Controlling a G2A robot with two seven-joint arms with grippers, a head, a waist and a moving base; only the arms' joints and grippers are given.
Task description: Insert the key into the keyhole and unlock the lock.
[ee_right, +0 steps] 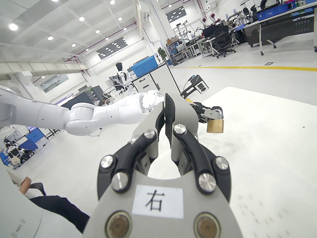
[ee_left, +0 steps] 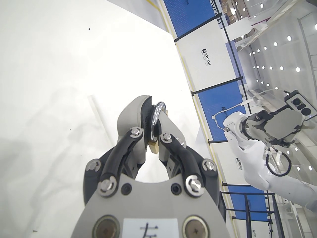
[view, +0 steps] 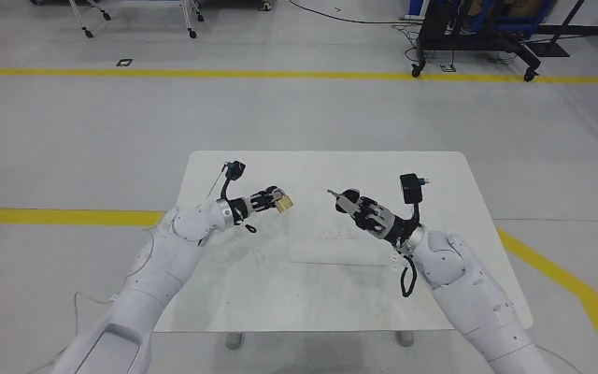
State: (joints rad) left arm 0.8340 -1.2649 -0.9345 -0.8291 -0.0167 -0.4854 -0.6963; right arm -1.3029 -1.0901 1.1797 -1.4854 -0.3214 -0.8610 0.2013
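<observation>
**A:** Why is the left gripper [ee_left: 154, 110] carrying the lock [ee_right: 215, 125] in the air and not leaving it on the table [view: 374, 178]?

**B:** I think it is making the lock steady for the other arm. Its fingers are pinching the steel loop of the lock, so the body is hanging free just past them, over the middle of the table and pointing toward the right gripper [ee_right: 165, 100].

**A:** And what is the right gripper doing?

**B:** Its fingers are pressed together on the key [view: 332, 194]. Only a thin metal tip is sticking out in front, aimed at the lock. The two are facing each other with a clear gap between them, so I judge the key is not yet going in.

**A:** How is the lock looking?

**B:** It is a small padlock with a square brass-coloured body and a shiny silver loop. I cannot see the keyhole; probably it is sitting on the end face, away from the loop.
</observation>
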